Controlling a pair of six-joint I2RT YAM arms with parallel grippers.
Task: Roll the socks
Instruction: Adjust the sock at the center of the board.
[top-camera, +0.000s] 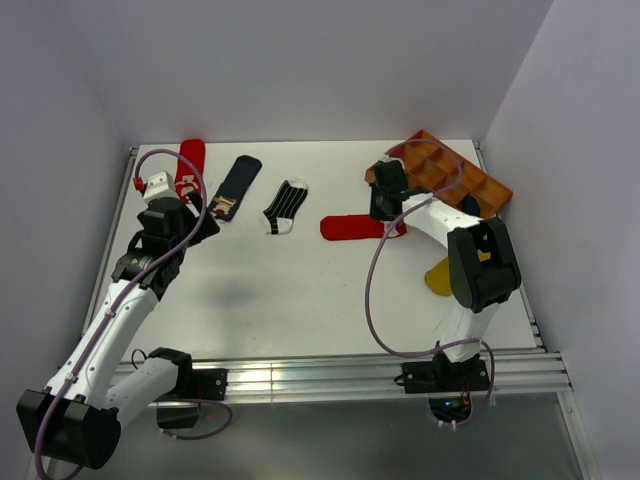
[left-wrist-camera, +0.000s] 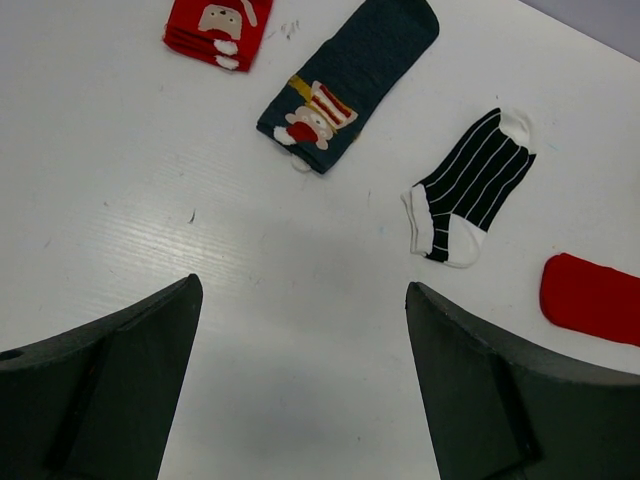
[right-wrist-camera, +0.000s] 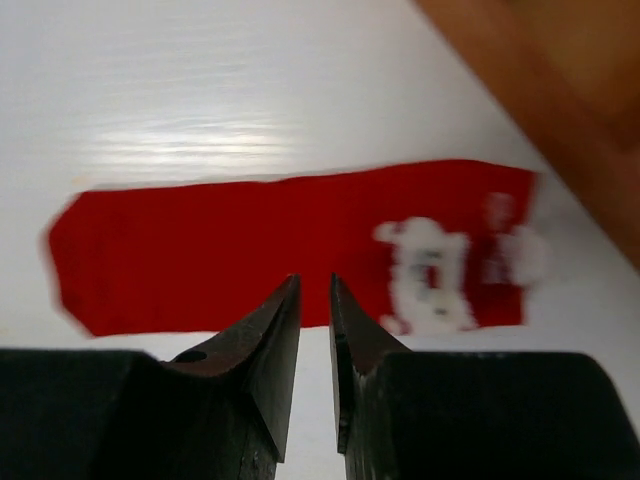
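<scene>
Just ahead of the right gripper's tips lies the red sock with white marks, flat on the table. Its long near edge sits right under the jaws and its marked end is off to their right. Jaws nearly together with a thin slit showing; no fabric visibly caught, sock unrolled. The wooden tray is beyond, to the right.

The left gripper has its jaws wide apart, empty, above bare table. Ahead of them is the navy sock with a patch, ahead-right the black-and-white striped sock, and far ahead-left the second red sock. All lie flat.

Step, as I read it: approach on the first sock, rolling not begun. The next move likely calls for shifting to one short end, pinching that edge only, then turning it over along the length, while the left holds the other end down.
</scene>
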